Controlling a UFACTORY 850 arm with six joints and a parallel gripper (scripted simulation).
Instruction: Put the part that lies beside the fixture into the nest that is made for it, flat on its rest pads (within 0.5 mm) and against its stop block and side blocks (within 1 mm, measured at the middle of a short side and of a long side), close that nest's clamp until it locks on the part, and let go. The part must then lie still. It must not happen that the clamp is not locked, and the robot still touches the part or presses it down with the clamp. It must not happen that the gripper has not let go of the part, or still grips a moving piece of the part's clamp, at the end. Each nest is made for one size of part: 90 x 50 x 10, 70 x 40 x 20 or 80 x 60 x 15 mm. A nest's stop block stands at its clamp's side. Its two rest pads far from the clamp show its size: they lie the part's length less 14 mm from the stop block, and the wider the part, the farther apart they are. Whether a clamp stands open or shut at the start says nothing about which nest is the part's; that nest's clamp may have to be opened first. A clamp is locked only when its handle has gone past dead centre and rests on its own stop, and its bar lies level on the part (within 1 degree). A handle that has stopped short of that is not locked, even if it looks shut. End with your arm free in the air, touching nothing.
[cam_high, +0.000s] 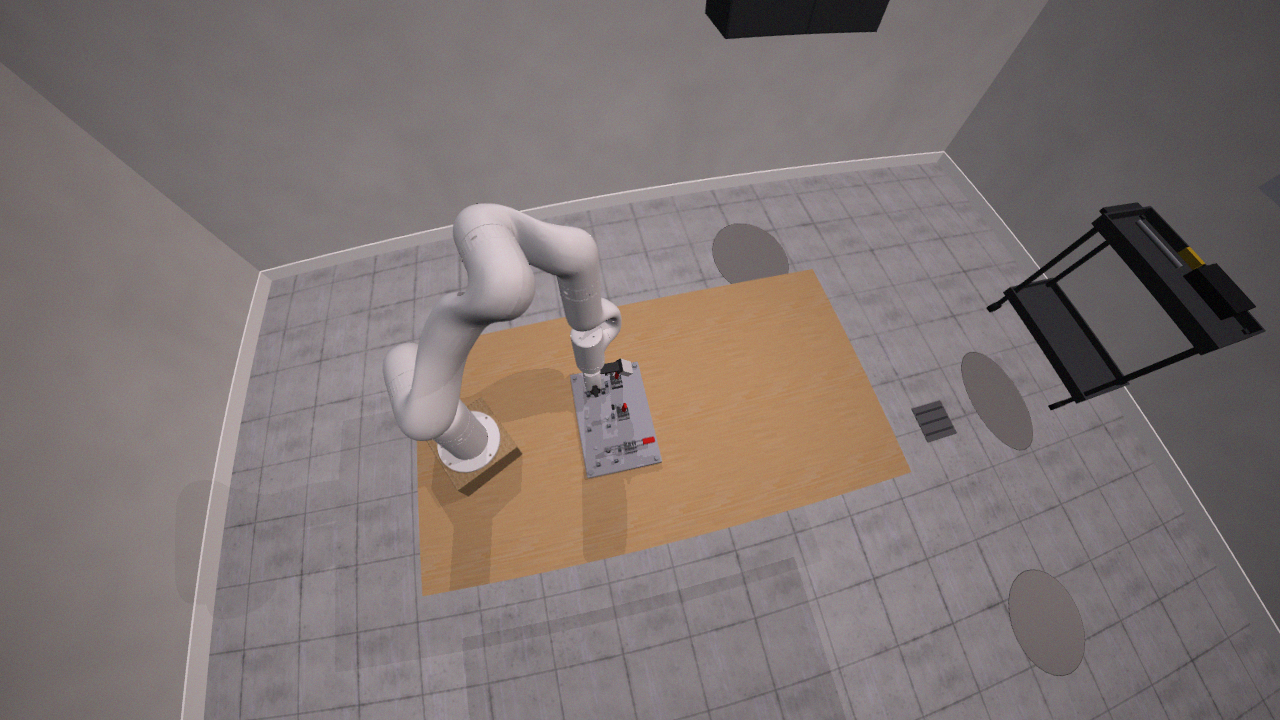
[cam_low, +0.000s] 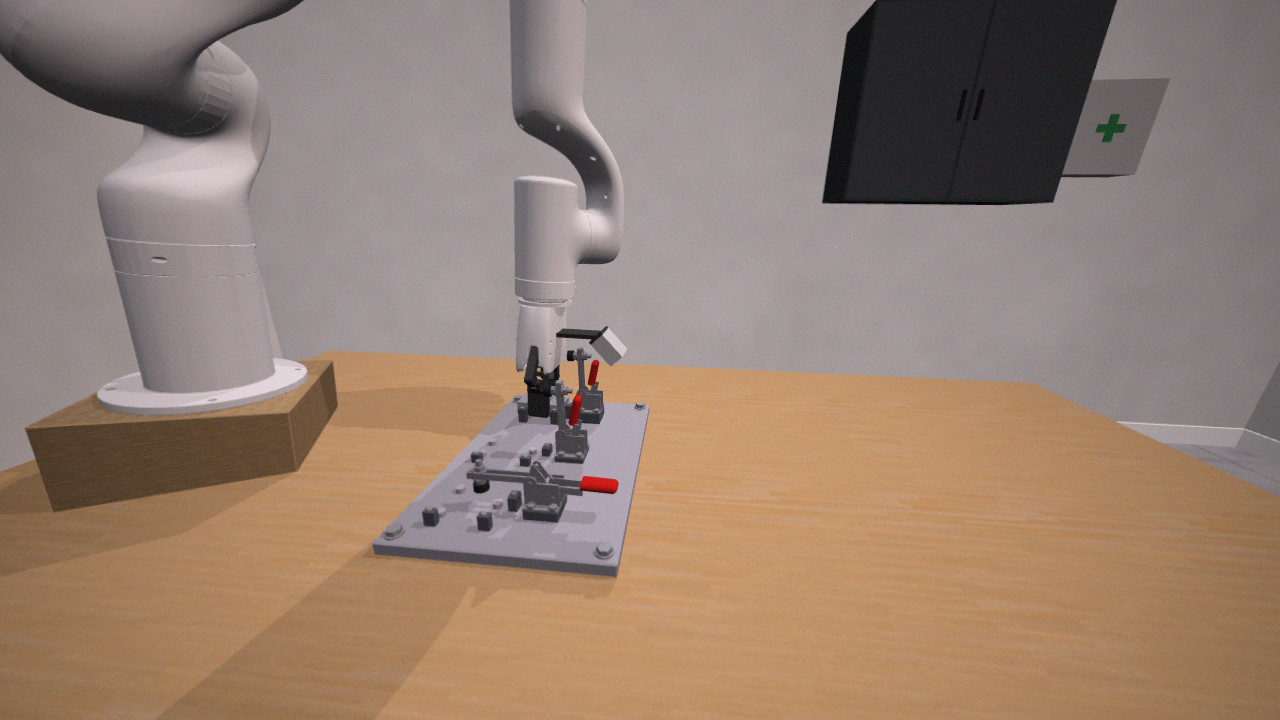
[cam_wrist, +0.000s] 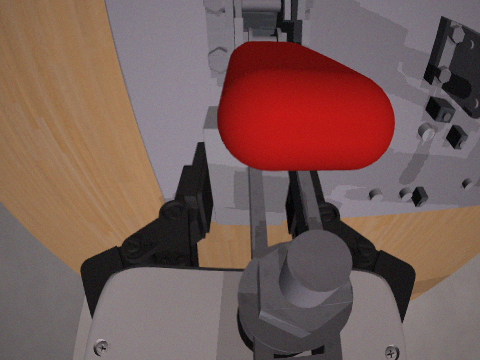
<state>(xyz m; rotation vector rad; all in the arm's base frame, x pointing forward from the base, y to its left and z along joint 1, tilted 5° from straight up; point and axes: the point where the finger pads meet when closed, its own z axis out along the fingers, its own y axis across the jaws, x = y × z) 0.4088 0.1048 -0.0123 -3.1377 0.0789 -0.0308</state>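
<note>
The grey fixture plate (cam_high: 626, 461) (cam_low: 617, 465) (cam_wrist: 154, 40) lies on the wooden table and carries three clamps with red handles. My gripper (cam_low: 537, 394) (cam_high: 591, 391) (cam_wrist: 249, 162) is down at the far nest and shut on a light grey block, the part (cam_wrist: 223, 196), which sits low on the plate. The top and exterior views hide the part behind my fingers. The far clamp stands open: its red handle (cam_wrist: 303, 114) (cam_low: 592, 374) points up and its bar and spindle (cam_wrist: 314, 274) rise between my fingers. The middle clamp's handle (cam_low: 575, 409) is also raised. The near clamp's handle (cam_low: 597, 484) (cam_high: 647, 439) lies flat.
The arm's base stands on a wooden block (cam_low: 179, 438) left of the plate. Small stop blocks and rest pads (cam_low: 484, 519) stud the plate. A dark cabinet (cam_low: 966, 98) hangs on the back wall. A black rack (cam_high: 1127, 304) stands off to the right.
</note>
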